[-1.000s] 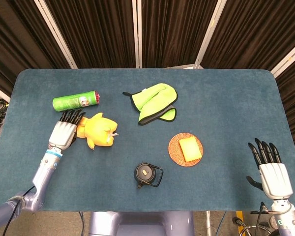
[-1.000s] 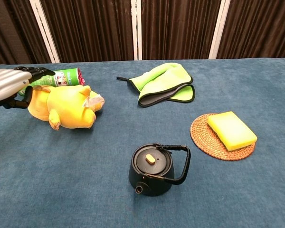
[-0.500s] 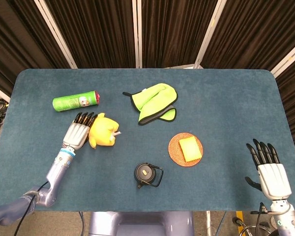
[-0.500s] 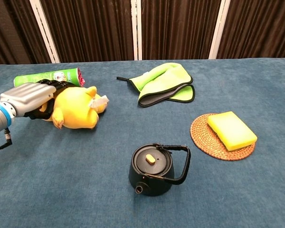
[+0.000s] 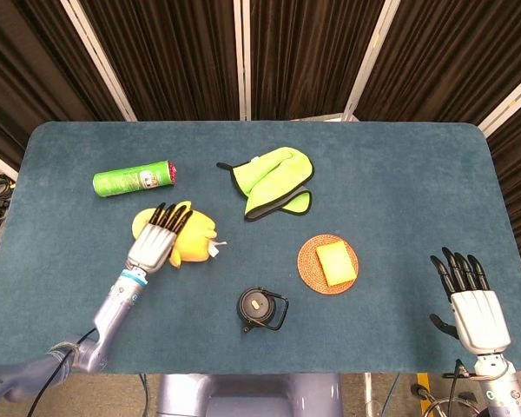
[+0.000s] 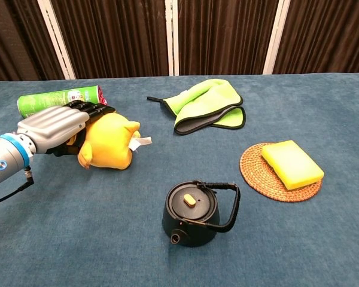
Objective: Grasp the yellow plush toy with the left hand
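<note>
The yellow plush toy (image 5: 197,242) (image 6: 112,144) lies on the blue table left of centre, a white tag sticking out on its right side. My left hand (image 5: 156,246) (image 6: 55,126) lies over the toy's left side and top, its dark fingers stretched across the plush and only slightly bent; a closed grip around it is not visible. My right hand (image 5: 468,299) hovers at the table's near right edge, fingers spread and holding nothing; it does not appear in the chest view.
A green can (image 5: 132,180) (image 6: 55,99) lies behind the toy. A green cloth (image 5: 273,181) (image 6: 206,107) is at the centre back. A black kettle (image 5: 259,308) (image 6: 194,212) stands near the front. A yellow sponge (image 5: 333,262) (image 6: 291,162) rests on a woven coaster (image 5: 308,265) (image 6: 251,172).
My left hand has slid right and nearer, coming from the toy's left side onto its top. The plush has shifted right and turned with it. The right hand has barely moved.
</note>
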Tool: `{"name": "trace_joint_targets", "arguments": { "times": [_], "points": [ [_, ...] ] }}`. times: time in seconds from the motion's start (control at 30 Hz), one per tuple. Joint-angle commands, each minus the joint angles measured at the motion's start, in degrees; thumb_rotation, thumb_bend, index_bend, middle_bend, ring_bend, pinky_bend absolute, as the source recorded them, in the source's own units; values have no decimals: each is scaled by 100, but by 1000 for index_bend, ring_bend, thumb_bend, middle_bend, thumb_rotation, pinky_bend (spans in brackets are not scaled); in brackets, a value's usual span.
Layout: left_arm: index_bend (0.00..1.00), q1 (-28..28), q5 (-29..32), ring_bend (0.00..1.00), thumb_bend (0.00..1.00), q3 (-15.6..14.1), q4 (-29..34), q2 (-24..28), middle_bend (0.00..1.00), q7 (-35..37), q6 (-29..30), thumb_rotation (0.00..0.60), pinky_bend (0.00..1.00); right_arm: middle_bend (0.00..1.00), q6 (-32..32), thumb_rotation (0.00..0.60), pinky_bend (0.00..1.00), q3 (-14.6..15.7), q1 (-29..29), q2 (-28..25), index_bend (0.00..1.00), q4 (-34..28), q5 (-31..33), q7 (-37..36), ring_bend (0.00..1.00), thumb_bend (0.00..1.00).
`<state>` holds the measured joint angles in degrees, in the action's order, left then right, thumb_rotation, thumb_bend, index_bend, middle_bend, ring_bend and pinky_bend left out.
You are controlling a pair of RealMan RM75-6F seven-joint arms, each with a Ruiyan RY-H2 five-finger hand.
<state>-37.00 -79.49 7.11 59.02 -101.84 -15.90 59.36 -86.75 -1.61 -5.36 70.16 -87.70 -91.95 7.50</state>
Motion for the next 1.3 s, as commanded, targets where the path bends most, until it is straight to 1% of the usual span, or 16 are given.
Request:
{"name": "trace_joint_targets", "arguments": {
  "times": [0.03, 0.17, 0.43, 0.83, 1.3],
  "points": [
    [0, 19, -78, 0, 1000, -24, 122, 42, 0, -35, 126, 600, 0, 0, -5, 600, 0, 2, 1, -1, 0, -5, -7, 4, 0, 125],
    [0, 44, -263, 0, 1000, -65, 355, 137, 0, -80, 397, 600, 0, 0, -19, 600, 0, 10, 7, 0, 0, -20, -26, 25, 0, 124],
    [0, 63, -230, 0, 1000, -83, 476, 207, 0, -199, 409, 600, 0, 0, -13, 600, 0, 14, 6, 11, 0, -15, -30, 50, 0, 125],
    [0, 148, 164, 0, 1000, -92, -52, 87, 0, -228, 78, 600, 0, 0, 38, 600, 0, 34, -9, 44, 0, 6, -38, 105, 0, 124],
    [0, 341, 53, 0, 1000, -160, -614, 172, 0, 186, 355, 600, 0, 0, 86, 600, 0, 54, -22, 97, 0, 13, -39, 216, 0, 125]
  ]
}}
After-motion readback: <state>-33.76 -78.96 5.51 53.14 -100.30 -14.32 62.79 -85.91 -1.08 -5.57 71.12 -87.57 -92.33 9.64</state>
